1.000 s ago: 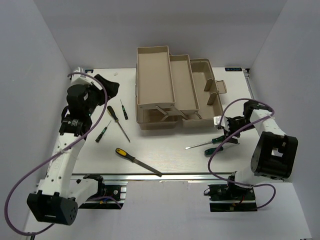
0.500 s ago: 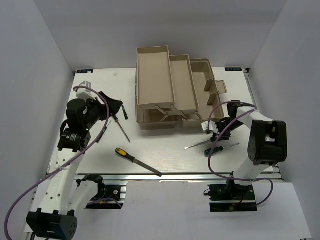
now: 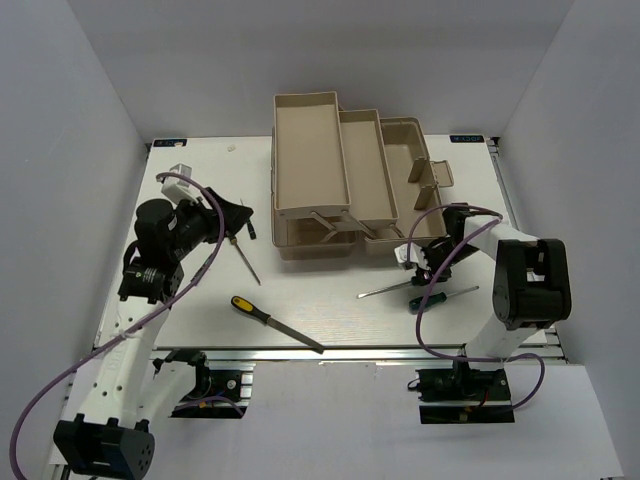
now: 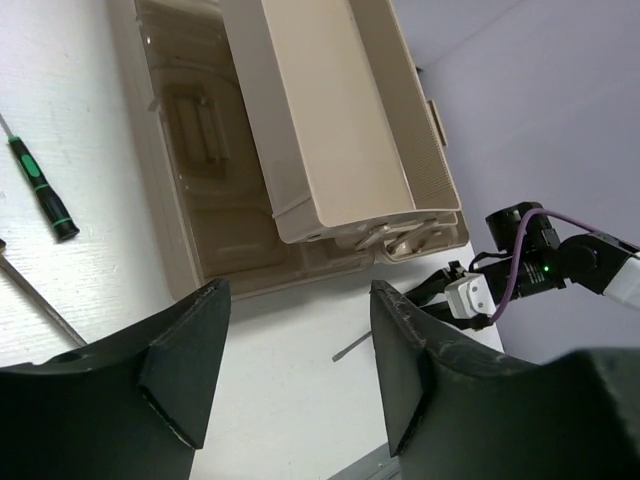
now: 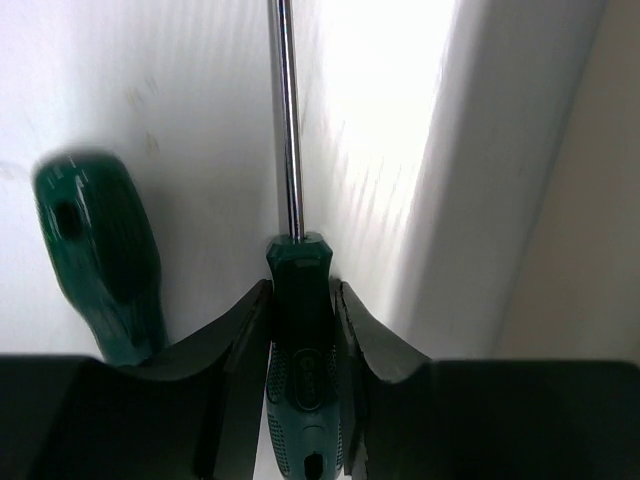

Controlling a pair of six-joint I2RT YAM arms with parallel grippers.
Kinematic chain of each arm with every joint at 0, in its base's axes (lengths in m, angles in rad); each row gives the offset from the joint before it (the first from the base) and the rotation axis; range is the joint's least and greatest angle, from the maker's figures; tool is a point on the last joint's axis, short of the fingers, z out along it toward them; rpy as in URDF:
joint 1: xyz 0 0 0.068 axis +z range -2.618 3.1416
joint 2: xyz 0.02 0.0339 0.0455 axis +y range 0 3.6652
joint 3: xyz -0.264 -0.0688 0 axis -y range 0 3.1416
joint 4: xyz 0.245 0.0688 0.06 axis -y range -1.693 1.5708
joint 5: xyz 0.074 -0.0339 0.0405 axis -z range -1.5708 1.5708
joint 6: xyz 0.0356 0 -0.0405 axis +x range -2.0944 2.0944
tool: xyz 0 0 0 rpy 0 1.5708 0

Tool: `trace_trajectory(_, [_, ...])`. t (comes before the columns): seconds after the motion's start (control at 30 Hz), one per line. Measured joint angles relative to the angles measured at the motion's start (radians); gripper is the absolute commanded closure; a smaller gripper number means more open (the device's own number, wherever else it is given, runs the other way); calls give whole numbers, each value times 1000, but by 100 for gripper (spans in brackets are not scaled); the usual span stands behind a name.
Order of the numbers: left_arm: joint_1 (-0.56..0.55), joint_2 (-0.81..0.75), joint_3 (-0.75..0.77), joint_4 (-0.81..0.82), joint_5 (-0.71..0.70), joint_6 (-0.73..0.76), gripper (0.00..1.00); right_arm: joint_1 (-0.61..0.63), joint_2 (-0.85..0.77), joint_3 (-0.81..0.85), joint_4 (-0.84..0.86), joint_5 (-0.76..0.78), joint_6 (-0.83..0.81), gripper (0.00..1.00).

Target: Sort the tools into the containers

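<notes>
Re green-handled screwdriver [image 5: 297,262]: seen against the table [image 3: 320,300], right of centre in the top view, just below the front edge of the toolbox [image 3: 308,150]. Long axis near-horizontal there, slightly tilted, tip toward frame left, handle toward frame right. In the right wrist view, straight up the frame: shaft at top, handle at bottom centre, dead in line with the right gripper [image 5: 297,300]. Pinched across the handle just behind the collar, pads touching both flanks, so reads as a grip on the tool, not open jaws. Cannot tell whether off the surface yet. Also a second green-handled screwdriver [image 5: 100,260] just beside at frame left, roughly parallel; contact with the near jaw unclear, likely to get nudged on a sloppy lift. Next, by my read: lift straight, then carry up-frame into the toolbox, keeping the long axis along the compartment length. As for left gripper [image 4: 300,290]: partly open, nothing between the fingers, hovering at left of the top view near the small screwdriver [image 4: 40,190]; well apart from this tool, so right arm clearly nearer. Untouched at lower centre: file [image 3: 275,320].
</notes>
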Motion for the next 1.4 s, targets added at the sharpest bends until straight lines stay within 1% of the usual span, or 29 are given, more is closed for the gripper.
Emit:
trace_trajectory(0.03, [-4, 11, 3, -1, 6, 3, 39, 8, 0, 0, -1, -10, 3, 100])
trace_trajectory(0.13, [-27, 50, 35, -3, 17, 20, 45, 26, -22, -1, -10, -53, 4, 100])
trace_trajectory(0.23, [-60, 76, 81, 4, 25, 37, 47, 26, -89, 3, -34, -102, 0, 100])
trace_trajectory(0.4, [-104, 99, 108, 48, 26, 55, 48, 26, -214, 35, -92, -216, -25, 100])
trace_trajectory(0.53, [-133, 118, 109, 69, 22, 66, 47, 26, -297, 75, -200, -336, -76, 100])
trace_trajectory(0.57, [-141, 124, 113, 71, 17, 70, 47, 26, -316, 89, -220, -377, -52, 100])
trace_trajectory(0.6, [-150, 130, 119, 70, 10, 77, 44, 26, -336, 104, -221, -420, -3, 100])
trace_trajectory(0.63, [-164, 138, 130, 69, 2, 85, 42, 25, -365, 117, -179, -472, 87, 100])
trace_trajectory(0.67, [-176, 145, 143, 69, -3, 93, 41, 21, -401, 120, -51, -518, 294, 100])
trace_trajectory(0.7, [-192, 154, 158, 71, -10, 101, 40, 11, -437, 117, 31, -529, 428, 100])
trace_trajectory(0.73, [-212, 164, 176, 68, -20, 111, 38, 2, -482, 82, 211, -532, 617, 100])
trace_trajectory(0.77, [-231, 175, 196, 68, -27, 123, 37, -10, -534, 37, 404, -509, 841, 100])
trace_trajectory(0.83, [-274, 195, 234, 69, -47, 146, 34, -25, -594, -21, 628, -449, 1168, 100])
trace_trajectory(0.9, [-316, 215, 268, 71, -66, 167, 33, -29, -593, -19, 748, -344, 1432, 100])
trace_trajectory(1.0, [-395, 256, 317, 78, -105, 205, 32, -24, -503, 45, 806, -150, 1722, 100])
trace_trajectory(1.1, [-502, 321, 362, 86, -149, 256, 32, -26, -380, 98, 812, 1, 1907, 100])
trace_trajectory(1.2, [-622, 438, 425, 101, -179, 315, 32, -26, -268, 108, 806, 87, 2025, 81])
trace_trajectory(1.23, [-661, 483, 445, 107, -187, 336, 32, -26, -232, 110, 797, 101, 2050, 71])
trace_trajectory(1.27, [-682, 515, 455, 110, -193, 348, 32, -25, -199, 114, 785, 110, 2068, 64])
trace_trajectory(1.3, [-709, 556, 467, 117, -196, 363, 32, -24, -167, 116, 778, 114, 2082, 64])
trace_trajectory(1.33, [-726, 586, 472, 121, -198, 372, 32, -24, -138, 120, 772, 110, 2084, 56])
trace_trajectory(1.37, [-739, 611, 473, 127, -198, 380, 32, -24, -117, 121, 770, 106, 2084, 53])
trace_trajectory(1.4, [-747, 631, 473, 128, -200, 385, 32, -24, -103, 121, 766, 101, 2081, 45])
